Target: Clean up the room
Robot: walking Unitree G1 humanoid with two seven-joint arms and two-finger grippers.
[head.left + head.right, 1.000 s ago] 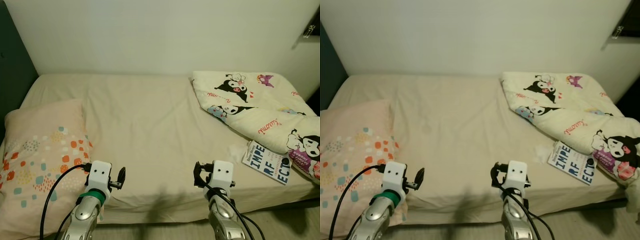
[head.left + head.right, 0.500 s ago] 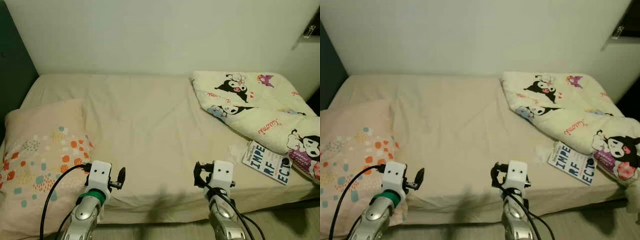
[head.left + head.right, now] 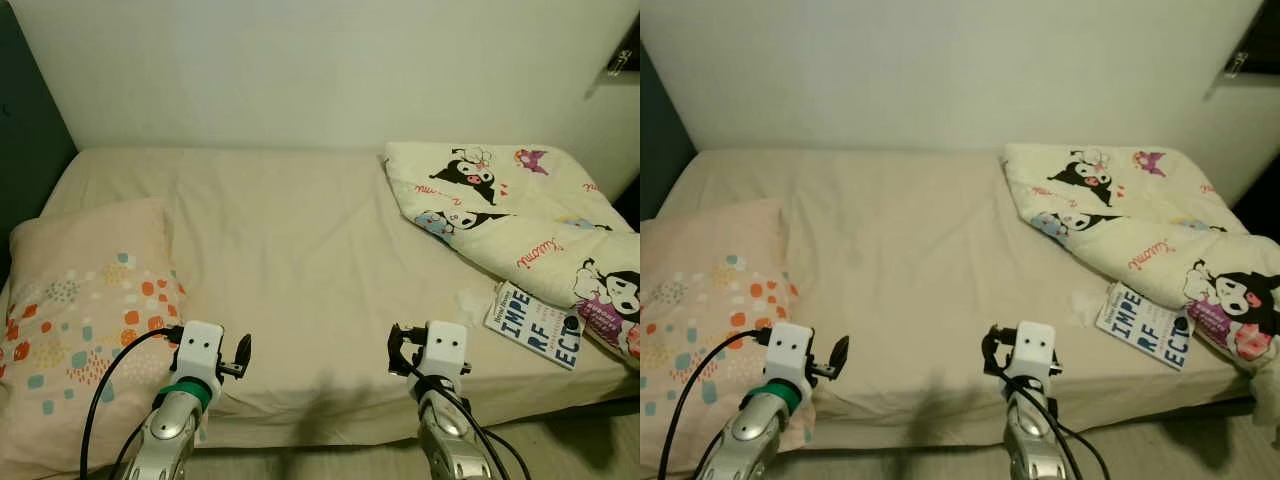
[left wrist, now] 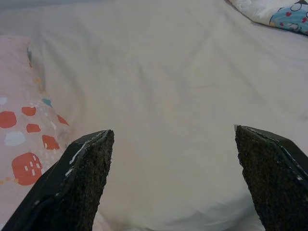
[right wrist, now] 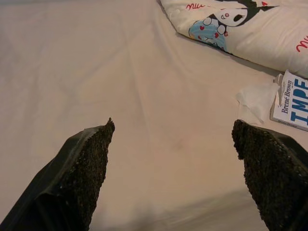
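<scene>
1. A bed (image 3: 300, 250) with a plain cream sheet runs across the view, its far side against a pale wall (image 3: 320, 70).
2. A pillow (image 3: 85, 300), pink with orange, teal and white specks, lies on the robot's left part of the bed, reaching the near edge.
3. A cream blanket (image 3: 520, 220) printed with black-and-white cartoon figures is bunched up on the right part of the bed, from the far corner down to the near right edge.
4. A book (image 3: 530, 325) with a white cover and large blue letters lies flat near the front right edge of the bed; its right end is tucked under the blanket's fold.
5. A crumpled white tissue (image 3: 470, 300) lies on the sheet just beside the book's left edge, touching it as seen from the right wrist view (image 5: 257, 98).
6. The left gripper (image 4: 173, 168) hangs over the near edge of the bed, just beside the pillow's corner; its two black fingers (image 4: 84, 173) are spread wide with only sheet between them.
7. The right gripper (image 5: 173, 163) hangs over the near edge further right, well apart from the book and tissue; its fingers (image 5: 84, 168) are also spread wide and hold nothing.
8. A strip of floor (image 3: 560, 440) shows below the bed at the lower right.
</scene>
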